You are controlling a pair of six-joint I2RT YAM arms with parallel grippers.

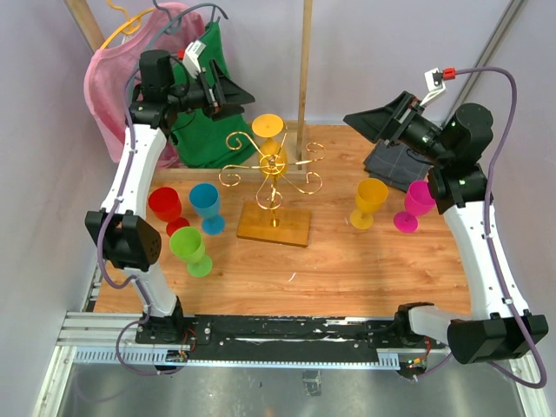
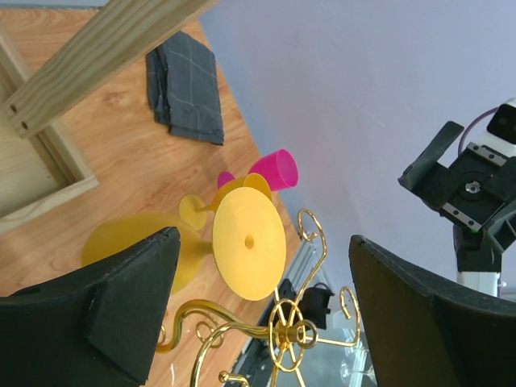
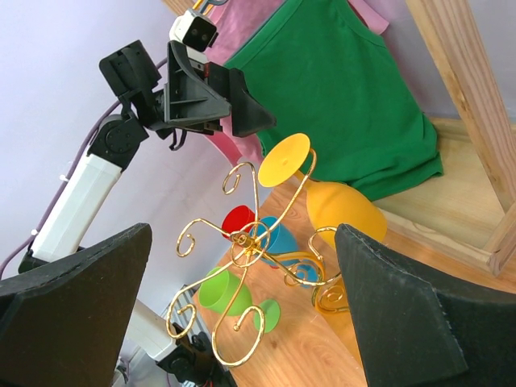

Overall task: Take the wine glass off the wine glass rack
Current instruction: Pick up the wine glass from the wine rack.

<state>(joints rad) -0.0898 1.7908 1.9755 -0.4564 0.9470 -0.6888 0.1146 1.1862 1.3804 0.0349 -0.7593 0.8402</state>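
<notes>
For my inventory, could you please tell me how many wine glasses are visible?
6. Red glass, blue glass and green glass stand left; yellow glass and pink glass stand right; the hanging glass is upside down on the rack. None looks hidden.

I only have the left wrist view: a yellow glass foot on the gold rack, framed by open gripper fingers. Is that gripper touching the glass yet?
Observer: No. In the right wrist view the left gripper sits up beside the foot of the yellow wine glass, with a visible gap between them.
Operator: What's on the table left of the rack? My view misses that side.
Observer: The top view shows a red glass, a blue glass and a green glass standing upright, left of the wine glass rack.
</notes>
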